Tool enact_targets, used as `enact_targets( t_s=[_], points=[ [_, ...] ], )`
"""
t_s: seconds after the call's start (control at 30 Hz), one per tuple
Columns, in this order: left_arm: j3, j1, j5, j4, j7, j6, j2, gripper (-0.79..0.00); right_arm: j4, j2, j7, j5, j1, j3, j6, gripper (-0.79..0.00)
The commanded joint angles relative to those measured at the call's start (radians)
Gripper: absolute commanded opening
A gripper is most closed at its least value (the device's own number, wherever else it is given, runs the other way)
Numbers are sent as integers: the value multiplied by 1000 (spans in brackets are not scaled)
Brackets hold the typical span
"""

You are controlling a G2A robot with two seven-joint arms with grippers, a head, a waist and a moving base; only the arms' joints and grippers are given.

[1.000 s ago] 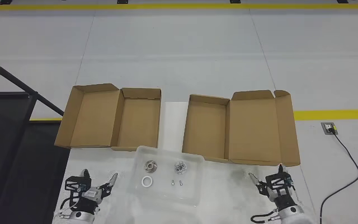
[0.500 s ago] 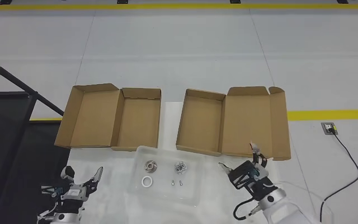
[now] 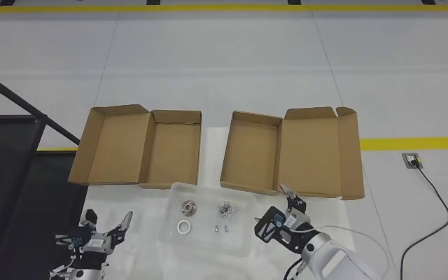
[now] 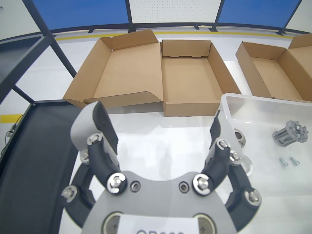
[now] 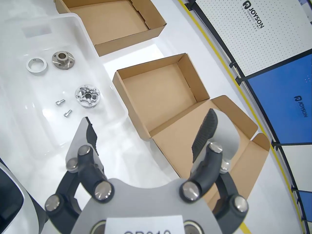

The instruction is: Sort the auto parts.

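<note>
We see auto parts in clear tray point(image 3: 208, 242) on worktop point(image 3: 143, 204): hub point(image 3: 188, 207), ring point(image 3: 184, 227), slotted piece point(image 3: 225, 208), two screws point(image 3: 222, 228). Left gripper point(image 3: 107, 221) wide open and empty, left of tray. Right gripper point(image 3: 272, 208) wide open and empty, by tray's right edge.

A white table point(image 3: 140, 206) stood on a pale floor marked with a yellow stripe point(image 3: 406, 143). A black rack point(image 3: 28, 203) stood just beside the table's left edge. To the right, a floor socket point(image 3: 411, 160) lay near the stripe with a black cable point(image 3: 432, 185) running from it, and blue panels point(image 4: 80, 1) flanked a white pegboard point(image 4: 170, 3) behind.
</note>
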Motion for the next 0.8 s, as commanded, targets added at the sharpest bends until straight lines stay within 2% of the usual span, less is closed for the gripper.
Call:
enact_targets(
  t_s=[0.0,0.23,0.4,0.57,0.77],
  points=[
    [0,0,0,0,0,0,0,0,0,0,0,0,0,0,0,0],
    [2,-4,-9,-3,-2,-5,-1,0,-2,0,-3,-8,1,-7,-10,0],
    [-4,-24,25,-20,-5,-9,-1,0,13,-12,51,-35,88,-134,-104,0],
    [-8,-38,72,-23,2,19,-3,0,79,-46,230,-27,260,-314,-206,0],
    [-9,-30,67,-27,6,33,-8,0,238,-111,490,113,453,-489,-229,0]
  ],
)
